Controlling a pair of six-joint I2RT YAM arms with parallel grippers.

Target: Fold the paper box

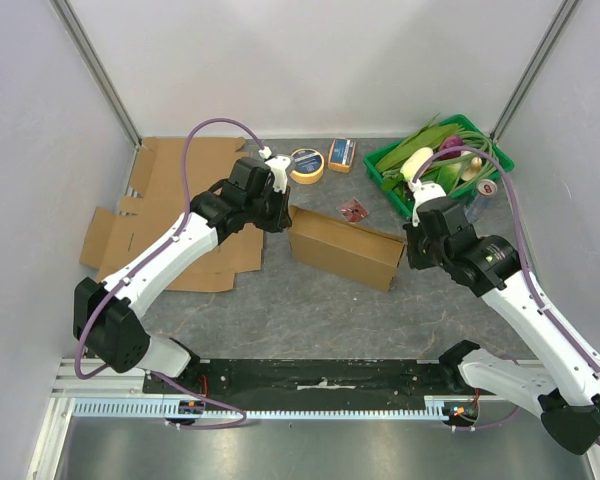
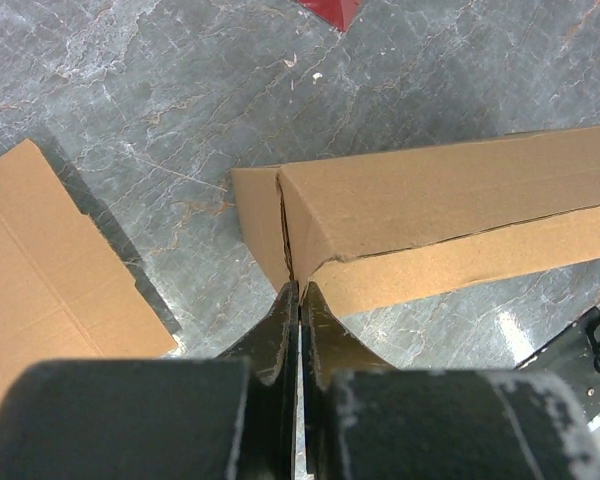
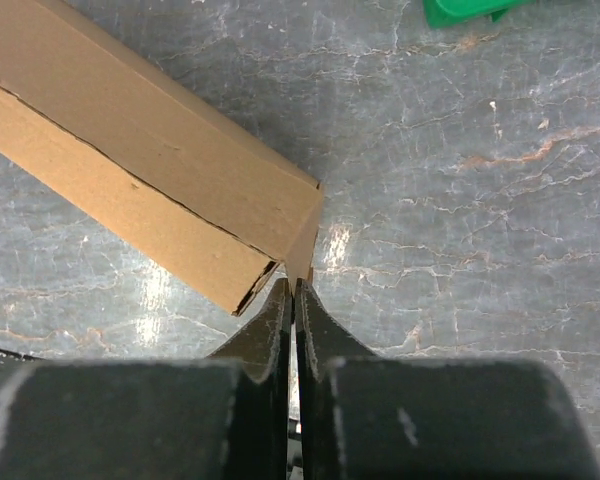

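The paper box [image 1: 345,247] is a long brown cardboard carton lying on the grey table between my two arms. My left gripper [image 1: 285,222] is at its left end. In the left wrist view the jaws are shut, and the left gripper [image 2: 300,290] pinches the upper edge of the paper box [image 2: 440,215] where the end flap meets the corner. My right gripper [image 1: 408,250] is at the right end. In the right wrist view the right gripper [image 3: 295,285] is shut on the thin end flap of the paper box [image 3: 150,160], which runs down between the fingertips.
A flat unfolded cardboard sheet [image 1: 180,215] lies at the left, under my left arm. Behind the box are a tape roll [image 1: 307,165], a small orange pack [image 1: 342,155] and a small red item [image 1: 355,210]. A green basket [image 1: 500,160] of vegetables stands at the back right.
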